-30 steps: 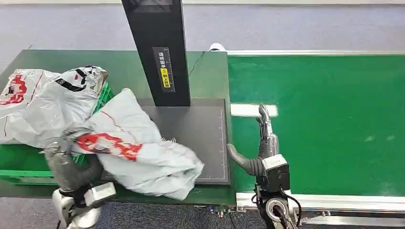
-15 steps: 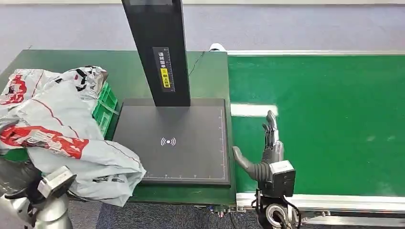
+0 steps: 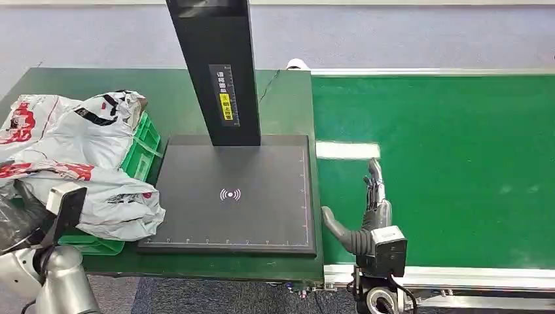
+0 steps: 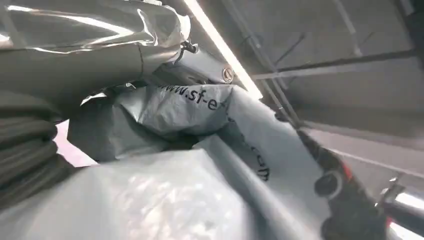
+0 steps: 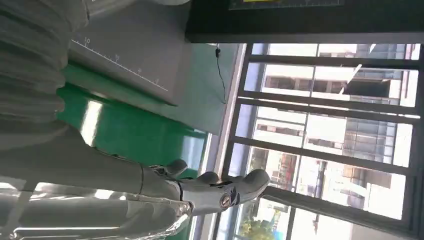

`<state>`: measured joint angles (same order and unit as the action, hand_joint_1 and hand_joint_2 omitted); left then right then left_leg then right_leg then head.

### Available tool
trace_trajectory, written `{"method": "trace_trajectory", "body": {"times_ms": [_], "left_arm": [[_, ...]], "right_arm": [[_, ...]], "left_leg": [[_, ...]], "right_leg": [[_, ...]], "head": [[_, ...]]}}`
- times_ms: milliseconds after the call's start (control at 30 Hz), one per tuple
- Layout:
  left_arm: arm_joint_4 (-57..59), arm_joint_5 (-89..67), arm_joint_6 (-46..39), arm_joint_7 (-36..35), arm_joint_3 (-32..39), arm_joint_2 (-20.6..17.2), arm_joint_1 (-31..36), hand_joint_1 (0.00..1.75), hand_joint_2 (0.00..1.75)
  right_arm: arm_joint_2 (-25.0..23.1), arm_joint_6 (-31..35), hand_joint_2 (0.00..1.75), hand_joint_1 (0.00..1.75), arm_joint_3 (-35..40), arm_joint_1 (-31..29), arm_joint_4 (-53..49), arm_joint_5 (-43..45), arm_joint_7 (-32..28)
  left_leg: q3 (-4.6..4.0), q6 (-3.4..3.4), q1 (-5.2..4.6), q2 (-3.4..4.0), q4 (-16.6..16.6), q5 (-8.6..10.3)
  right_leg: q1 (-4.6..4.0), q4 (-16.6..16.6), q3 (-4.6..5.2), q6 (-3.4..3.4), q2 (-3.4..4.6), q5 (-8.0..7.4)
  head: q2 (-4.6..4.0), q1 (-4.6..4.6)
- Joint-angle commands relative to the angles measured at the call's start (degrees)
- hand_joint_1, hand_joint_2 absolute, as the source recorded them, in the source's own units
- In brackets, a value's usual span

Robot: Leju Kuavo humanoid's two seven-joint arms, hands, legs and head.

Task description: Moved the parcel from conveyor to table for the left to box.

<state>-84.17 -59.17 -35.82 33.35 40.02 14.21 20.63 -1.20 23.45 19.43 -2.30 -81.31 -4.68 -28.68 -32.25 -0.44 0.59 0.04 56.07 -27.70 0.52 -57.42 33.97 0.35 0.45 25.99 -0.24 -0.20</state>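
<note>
Parcel (image 3: 98, 196): grey poly bag with red print, lying at the table's (image 3: 288, 104) left edge, draped over the near end of the green crate (image 3: 145, 147). One corner spills onto the left rim of the black scan pad (image 3: 262, 196). It sits just in front of a second grey bag (image 3: 72, 127) that's already heaped in the crate, the two touching.

Left hand (image 3: 16, 219): low at the left edge of the head view, mostly hidden under the parcel and behind the wrist camera block. Left wrist view shows crumpled grey film with "www.sf-e" lettering (image 4: 195, 95) pressed right up against the hand, fingers (image 4: 200, 65) half buried in the folds. Can't tell if it's gripping the bag or let go.

Right hand (image 3: 370, 206): over the green conveyor (image 3: 458, 163), just right of the pad's near corner. Fingers straight and extended away from the robot, thumb splayed toward the pad, nothing in it, so released. Right wrist view confirms it: fingers (image 5: 220, 190) stretched out, bare, with windows behind.

Black scanner post (image 3: 219, 72) rises from the pad's far edge, yellow label on its face. White stripe (image 3: 343, 150) on the belt just beyond the right fingertips
</note>
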Motion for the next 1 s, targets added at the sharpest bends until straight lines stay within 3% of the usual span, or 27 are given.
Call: {"method": "trace_trajectory", "body": {"times_ms": [33, 200, 567, 833, 900, 1000], "left_arm": [[12.5, -9.5, -4.2, -13.9, 1.7, -5.7, 3.9, 1.75, 1.75], [14.6, -4.8, -4.2, -9.6, 9.3, -7.5, 6.9, 1.75, 1.75], [14.6, -4.8, -4.2, -9.6, 9.3, -7.5, 6.9, 1.75, 1.75], [16.2, 7.9, -4.2, 1.1, 17.6, -9.4, 10.6, 1.75, 1.75], [17.3, 4.3, -4.2, -1.4, 16.3, -10.5, 10.7, 1.75, 1.75], [21.6, -3.3, -4.2, -12.2, 10.5, -13.2, 10.6, 1.75, 1.75]], "right_arm": [[0.3, -0.8, 1.75, 0.0, 0.1, -1.0, 0.8, -0.3, 1.0], [0.0, -1.6, 1.75, 0.0, 0.1, -1.1, 1.0, -0.9, 1.4], [0.0, -1.6, 1.75, 0.0, 0.1, -1.1, 1.0, -0.9, 1.4], [-0.6, -2.2, 1.75, 0.0, -0.5, -0.3, 1.1, -1.7, 1.8], [-0.6, -2.3, 1.75, 0.0, -0.8, -0.2, 0.9, -1.7, 1.8], [-0.8, -2.5, 1.75, 0.0, -1.2, -0.7, 1.1, -2.1, 2.4]], "left_leg": [[0.16, -0.01, -0.02, -0.14, -0.1, 0.05], [0.08, -0.01, 0.0, 0.06, -0.1, 0.02], [0.11, 0.0, 0.01, 0.02, -0.1, 0.01], [0.16, -0.01, 0.04, 0.04, -0.1, 0.01], [0.09, -0.01, 0.03, 0.01, -0.1, 0.01], [0.04, 0.0, 0.03, -0.06, 0.0, 0.03]], "right_leg": [[0.0, 0.1, -0.19, -0.04, -0.18, 0.02], [-0.01, 0.0, -0.05, -0.03, 0.03, -0.02], [-0.02, 0.0, -0.14, -0.02, -0.01, 0.0], [-0.05, 0.1, -0.15, -0.04, 0.0, 0.0], [-0.04, 0.0, -0.09, -0.02, -0.03, 0.01], [-0.04, 0.0, -0.05, -0.01, -0.09, 0.01]], "head": [[0.0, 0.0], [0.0, -0.02], [0.0, -0.02], [0.0, -0.02], [0.0, -0.02], [0.0, 0.0]]}}
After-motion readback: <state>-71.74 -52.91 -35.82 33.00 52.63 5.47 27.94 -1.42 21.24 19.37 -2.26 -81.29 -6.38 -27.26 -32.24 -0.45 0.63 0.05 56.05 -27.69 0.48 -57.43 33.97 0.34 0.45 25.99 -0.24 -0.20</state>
